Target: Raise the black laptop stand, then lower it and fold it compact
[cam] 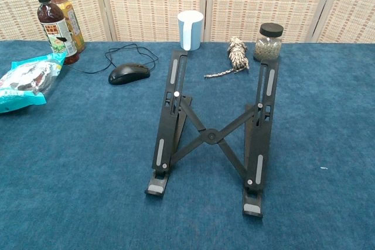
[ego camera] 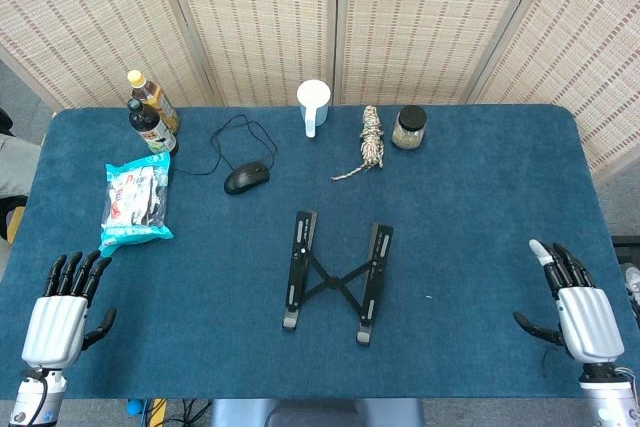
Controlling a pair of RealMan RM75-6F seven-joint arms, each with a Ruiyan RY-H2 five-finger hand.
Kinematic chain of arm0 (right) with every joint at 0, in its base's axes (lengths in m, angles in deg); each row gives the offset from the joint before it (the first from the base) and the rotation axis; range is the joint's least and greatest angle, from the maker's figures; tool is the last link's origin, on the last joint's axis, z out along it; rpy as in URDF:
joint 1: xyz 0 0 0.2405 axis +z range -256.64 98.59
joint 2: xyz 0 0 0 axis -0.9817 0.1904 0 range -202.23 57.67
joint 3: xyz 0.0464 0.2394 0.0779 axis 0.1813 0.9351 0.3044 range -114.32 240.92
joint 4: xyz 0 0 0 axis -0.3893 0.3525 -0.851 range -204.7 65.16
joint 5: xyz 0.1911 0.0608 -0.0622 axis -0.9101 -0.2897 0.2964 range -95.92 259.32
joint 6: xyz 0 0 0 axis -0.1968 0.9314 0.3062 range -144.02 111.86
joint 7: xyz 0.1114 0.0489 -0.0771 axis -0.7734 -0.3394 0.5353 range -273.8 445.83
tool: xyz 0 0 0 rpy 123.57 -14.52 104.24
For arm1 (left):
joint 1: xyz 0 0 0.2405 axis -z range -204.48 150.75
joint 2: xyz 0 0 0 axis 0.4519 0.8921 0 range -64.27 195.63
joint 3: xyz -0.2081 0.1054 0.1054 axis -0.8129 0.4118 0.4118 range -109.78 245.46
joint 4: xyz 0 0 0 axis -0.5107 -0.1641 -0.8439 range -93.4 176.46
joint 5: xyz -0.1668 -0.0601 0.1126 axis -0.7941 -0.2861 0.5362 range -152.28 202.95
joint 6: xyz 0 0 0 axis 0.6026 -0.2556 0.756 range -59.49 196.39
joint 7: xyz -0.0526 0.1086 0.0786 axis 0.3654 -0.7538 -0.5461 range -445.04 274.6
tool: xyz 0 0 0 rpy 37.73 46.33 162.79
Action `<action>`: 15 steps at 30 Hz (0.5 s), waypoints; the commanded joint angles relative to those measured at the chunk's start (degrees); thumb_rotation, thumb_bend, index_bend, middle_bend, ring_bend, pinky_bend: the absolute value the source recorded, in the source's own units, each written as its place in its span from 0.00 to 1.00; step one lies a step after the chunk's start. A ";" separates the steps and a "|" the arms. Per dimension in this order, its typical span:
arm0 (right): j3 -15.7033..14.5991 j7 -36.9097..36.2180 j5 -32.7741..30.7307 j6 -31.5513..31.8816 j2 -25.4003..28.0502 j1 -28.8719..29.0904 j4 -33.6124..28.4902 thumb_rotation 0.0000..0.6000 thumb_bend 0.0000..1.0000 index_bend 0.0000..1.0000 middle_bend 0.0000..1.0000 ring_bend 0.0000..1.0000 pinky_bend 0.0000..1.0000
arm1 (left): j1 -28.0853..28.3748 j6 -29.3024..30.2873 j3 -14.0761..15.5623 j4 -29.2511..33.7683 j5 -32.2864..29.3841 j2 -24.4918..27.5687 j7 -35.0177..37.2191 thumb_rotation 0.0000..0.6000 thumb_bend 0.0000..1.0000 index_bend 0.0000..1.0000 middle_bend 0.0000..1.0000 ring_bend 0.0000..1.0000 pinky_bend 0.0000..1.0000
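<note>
Black laptop stand (ego camera: 335, 275) lies mid-table, unfolded: two long rails spread apart, joined by a crossed X-brace, grey feet at the near ends. In the chest view the stand (cam: 214, 133) has its rails angled up off the cloth toward the back, so it is not lying flat. Nothing touches it.

Left hand (ego camera: 62, 312) hovers over the near left corner of the table, fingers apart, holding nothing. Right hand (ego camera: 580, 309) hovers over the near right corner, fingers also spread, nothing in it. Both are well apart from the stand; neither shows in the chest view.

Surface: blue cloth-covered table (ego camera: 470, 217). Behind it a folding screen (ego camera: 400, 17) of woven beige panels in pale frames.

Counts along the far side: two bottles (ego camera: 152, 112) standing together at far left, one dark with a black cap, one amber with a yellow cap; one snack packet (ego camera: 135, 205) in teal and white, just in front of them; one black corded mouse (ego camera: 246, 178) with its cable looped behind; one white cup (ego camera: 313, 107); one bundle of braided rope (ego camera: 371, 142); one black-lidded glass jar (ego camera: 409, 128) of pale grains, just beside the rope.

Labels on bottles and packet carry print, too small to read.
</note>
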 commanded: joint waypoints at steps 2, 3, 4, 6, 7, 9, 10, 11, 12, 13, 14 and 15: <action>-0.14 -0.58 0.15 0.30 0.03 -0.24 0.41 1.00 0.08 0.00 0.14 0.03 0.14 | -0.10 0.06 0.13 -0.01 0.15 -0.01 -0.11 1.00 0.28 0.11 0.09 0.00 0.00; -0.16 -0.87 0.16 0.31 0.06 -0.28 0.54 1.00 0.08 0.00 0.14 0.03 0.14 | -0.15 0.15 0.15 0.06 0.24 0.00 -0.21 1.00 0.28 0.11 0.09 0.00 0.00; -0.19 -1.12 0.25 0.33 0.11 -0.29 0.63 1.00 0.08 0.00 0.14 0.03 0.14 | -0.20 0.26 0.16 0.12 0.32 0.01 -0.23 1.00 0.28 0.11 0.09 0.00 0.00; -0.24 -1.84 0.72 0.46 0.16 -0.24 0.88 1.00 0.08 0.00 0.14 0.03 0.14 | -0.31 0.55 0.18 0.25 0.55 0.04 -0.29 1.00 0.28 0.11 0.09 0.00 0.00; -0.21 -2.15 0.85 0.49 0.14 -0.19 0.96 1.00 0.08 0.00 0.14 0.03 0.14 | -0.34 0.60 0.18 0.29 0.60 0.06 -0.31 1.00 0.28 0.11 0.09 0.00 0.00; -0.19 -2.74 0.97 0.21 0.14 0.02 1.15 1.00 0.08 0.00 0.14 0.03 0.14 | -0.35 0.60 0.19 0.40 0.67 0.12 -0.31 1.00 0.28 0.11 0.09 0.00 0.00; -0.21 -3.07 1.01 -0.04 0.18 0.16 1.16 1.00 0.08 0.00 0.14 0.03 0.14 | -0.35 0.57 0.20 0.45 0.69 0.15 -0.34 1.00 0.28 0.11 0.09 0.00 0.00; -0.24 -3.50 1.04 -0.36 0.26 0.34 1.09 1.00 0.08 0.00 0.14 0.03 0.14 | -0.35 0.54 0.21 0.47 0.73 0.17 -0.34 1.00 0.28 0.11 0.09 0.00 0.00; -0.27 -4.12 1.04 -0.84 0.40 0.59 0.89 1.00 0.08 0.00 0.14 0.03 0.14 | -0.34 0.52 0.23 0.48 0.78 0.19 -0.31 1.00 0.28 0.11 0.09 0.00 0.00; -0.32 -4.83 1.03 -1.41 0.69 0.88 0.59 1.00 0.08 0.00 0.14 0.03 0.14 | -0.36 0.48 0.31 0.48 0.86 0.19 -0.28 1.00 0.28 0.11 0.09 0.00 0.00; -0.38 -5.40 1.03 -1.88 0.88 1.11 0.31 1.00 0.08 0.00 0.14 0.03 0.14 | -0.38 0.45 0.36 0.48 0.90 0.16 -0.27 1.00 0.28 0.11 0.09 0.00 0.00; -0.46 -6.20 0.99 -2.73 1.16 1.53 -0.17 1.00 0.08 0.00 0.14 0.03 0.14 | -0.43 0.46 0.43 0.49 0.95 0.15 -0.24 1.00 0.28 0.11 0.09 0.00 0.00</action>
